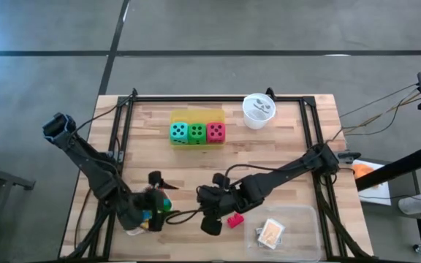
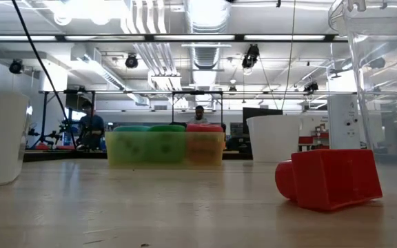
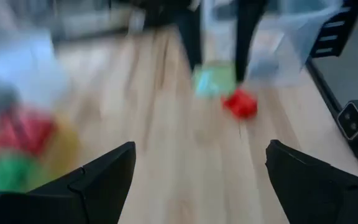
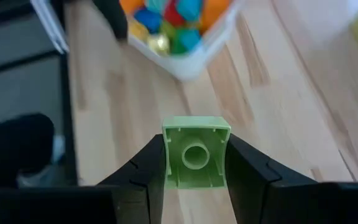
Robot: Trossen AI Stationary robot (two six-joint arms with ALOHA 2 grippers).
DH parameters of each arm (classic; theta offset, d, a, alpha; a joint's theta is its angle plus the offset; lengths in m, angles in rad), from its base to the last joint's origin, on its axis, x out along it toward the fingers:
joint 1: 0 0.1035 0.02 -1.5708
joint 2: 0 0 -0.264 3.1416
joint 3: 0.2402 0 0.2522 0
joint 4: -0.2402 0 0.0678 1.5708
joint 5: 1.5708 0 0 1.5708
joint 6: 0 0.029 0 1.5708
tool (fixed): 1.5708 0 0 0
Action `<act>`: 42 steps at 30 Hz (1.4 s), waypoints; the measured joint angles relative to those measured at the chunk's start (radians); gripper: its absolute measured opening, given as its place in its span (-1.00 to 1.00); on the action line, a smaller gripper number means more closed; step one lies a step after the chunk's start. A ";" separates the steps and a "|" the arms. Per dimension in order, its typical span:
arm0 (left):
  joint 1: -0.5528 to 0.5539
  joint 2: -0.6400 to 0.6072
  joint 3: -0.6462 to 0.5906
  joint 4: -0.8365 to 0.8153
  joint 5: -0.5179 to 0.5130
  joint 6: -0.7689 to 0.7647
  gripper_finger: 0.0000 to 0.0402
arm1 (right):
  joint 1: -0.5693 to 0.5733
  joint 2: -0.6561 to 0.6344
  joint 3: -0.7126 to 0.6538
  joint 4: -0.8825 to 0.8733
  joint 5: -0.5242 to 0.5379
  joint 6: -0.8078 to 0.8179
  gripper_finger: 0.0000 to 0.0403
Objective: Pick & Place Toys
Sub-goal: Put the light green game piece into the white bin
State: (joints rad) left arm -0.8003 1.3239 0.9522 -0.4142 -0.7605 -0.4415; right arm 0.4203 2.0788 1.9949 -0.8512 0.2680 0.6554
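Observation:
My right gripper [image 4: 196, 155] is shut on a light green block [image 4: 196, 149] above the front middle of the table [image 1: 212, 219]. A red block [image 1: 234, 220] lies on the wood just right of it. My left gripper [image 3: 201, 155] stands open with nothing between its fingers, over the white tray of coloured blocks [image 1: 150, 214] at the front left. Three dice [image 1: 196, 132], teal, green and red, sit in a yellow tray at the back. Cards [image 1: 270, 232] lie in the clear tray [image 1: 298, 219]. My right gripper pinches the green block by two opposite side walls [image 4: 169, 155] between its two fingers. The block's hollow underside faces the wrist camera. The fingers [image 3: 190, 37] come down at a slant from above, and the block [image 3: 213, 81] hangs at their ends, clear of the table.
A round white cup [image 1: 258, 111] stands at the back right. The black frame runs along the table's edges [image 1: 313, 131]. Bare wood lies between the yellow tray and the two grippers [image 1: 196, 168].

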 joint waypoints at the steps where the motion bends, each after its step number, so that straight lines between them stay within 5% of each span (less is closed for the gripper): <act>1: -0.005 0.000 -0.002 0.055 -0.024 0.110 0.72 | 0.002 -0.002 0.012 0.014 0.002 -0.009 -0.41; 6: -0.016 0.003 -0.007 0.203 -0.100 0.509 0.72 | 0.021 -0.010 0.064 0.059 0.031 -0.069 -0.41; 13: -0.018 0.011 -0.008 0.292 -0.282 0.729 0.72 | 0.050 -0.036 0.097 0.172 0.100 -0.148 -0.41; 26: -0.068 0.011 -0.006 0.825 -0.313 1.267 0.72 | 0.051 -0.083 0.094 0.409 0.162 -0.306 -0.41; 42: -0.042 0.010 0.202 0.830 -0.192 1.318 0.72 | 0.025 -0.163 0.079 0.448 0.143 -0.261 -0.40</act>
State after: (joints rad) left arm -0.8419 1.3342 1.1539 0.4153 -0.9530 0.8768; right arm 0.4452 1.9160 2.0739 -0.4031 0.4111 0.3939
